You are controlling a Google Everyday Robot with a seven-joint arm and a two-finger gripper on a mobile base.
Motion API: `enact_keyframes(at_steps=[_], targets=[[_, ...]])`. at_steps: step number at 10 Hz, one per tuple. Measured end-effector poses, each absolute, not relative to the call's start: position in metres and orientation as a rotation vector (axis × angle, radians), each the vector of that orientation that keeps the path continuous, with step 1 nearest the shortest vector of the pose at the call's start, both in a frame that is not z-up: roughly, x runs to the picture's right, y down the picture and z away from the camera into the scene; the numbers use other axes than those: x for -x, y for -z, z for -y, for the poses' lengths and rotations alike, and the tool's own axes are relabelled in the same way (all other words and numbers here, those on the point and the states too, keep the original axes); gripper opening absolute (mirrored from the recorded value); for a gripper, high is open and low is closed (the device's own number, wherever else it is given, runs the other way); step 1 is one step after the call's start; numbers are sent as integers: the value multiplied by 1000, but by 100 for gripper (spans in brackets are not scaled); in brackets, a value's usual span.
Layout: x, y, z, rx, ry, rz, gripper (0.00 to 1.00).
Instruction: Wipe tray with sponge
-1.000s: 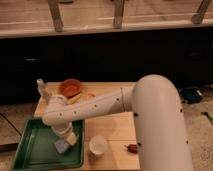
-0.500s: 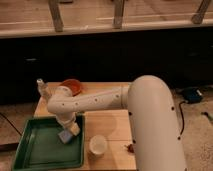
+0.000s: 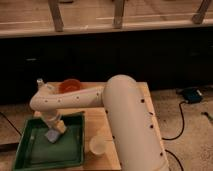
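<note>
Gripper (image 3: pixel 56 127) down in the tray, sponge beneath it.

Camera view: the large green rectangular plastic tray (image 3: pixel 32 159) with its raised rim lies at the left end of the wooden bench (image 3: pixel 100 125). The small blue-grey soft sponge (image 3: pixel 53 135) rests on the tray's floor near the upper middle, directly under the gripper. The jaws are nearly shut. A push toward the rim could slide the light tray along the bench, or the elbow could knock the white round cup (image 3: pixel 97 145) just right of the tray. The orange round bowl (image 3: pixel 70 85) behind is partly hidden by the arm, and the tray's near edge is cut off.
</note>
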State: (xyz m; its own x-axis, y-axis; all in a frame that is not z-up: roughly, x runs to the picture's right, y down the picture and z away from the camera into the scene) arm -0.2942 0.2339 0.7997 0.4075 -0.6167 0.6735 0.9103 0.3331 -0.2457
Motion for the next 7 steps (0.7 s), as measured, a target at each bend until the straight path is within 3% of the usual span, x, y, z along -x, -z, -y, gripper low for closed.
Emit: enact_keyframes(at_steps=[3, 7], targets=[[278, -764, -267, 676, 1037, 507, 4], [224, -749, -270, 678, 949, 436, 4]])
